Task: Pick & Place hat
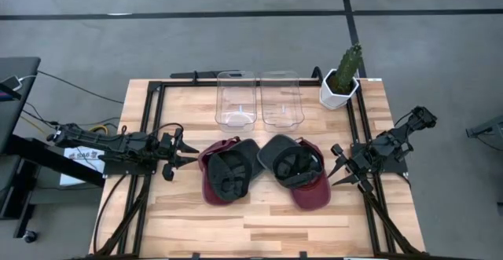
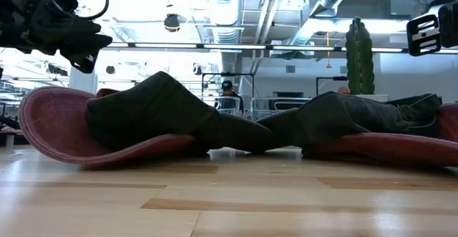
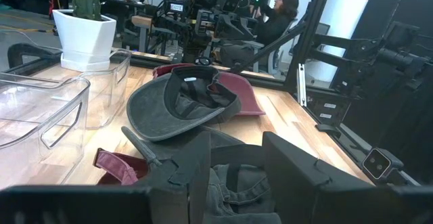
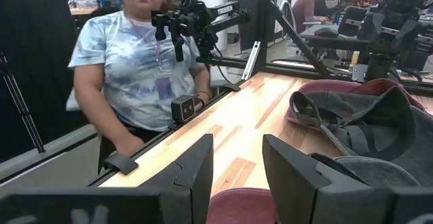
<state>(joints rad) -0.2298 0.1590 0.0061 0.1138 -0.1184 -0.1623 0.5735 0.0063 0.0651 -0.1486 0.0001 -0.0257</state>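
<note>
- Four hats lie in two stacks in the middle of the bench (image 1: 196,221), side by side and touching where their dark brims meet.
- The left stack (image 1: 228,171) has a dark grey hat on a maroon one; it lies toward my left-hand edge.
- The right stack (image 1: 295,170) looks the same, with its maroon brim pointing at the near edge.
- My left gripper (image 1: 179,154) hangs just beside the left stack, above the bench, fingers partly apart and holding nothing.
- My right gripper (image 1: 339,166) hangs just beside the right stack, fingers also partly apart and empty.
- Two clear bins (image 1: 236,99) stand next to each other at the far edge.
- A potted cactus (image 1: 343,78) stands in the far right corner, beside the bins.
- A person (image 4: 139,68) in a pale tie-dye shirt sits beyond the near edge.
</note>
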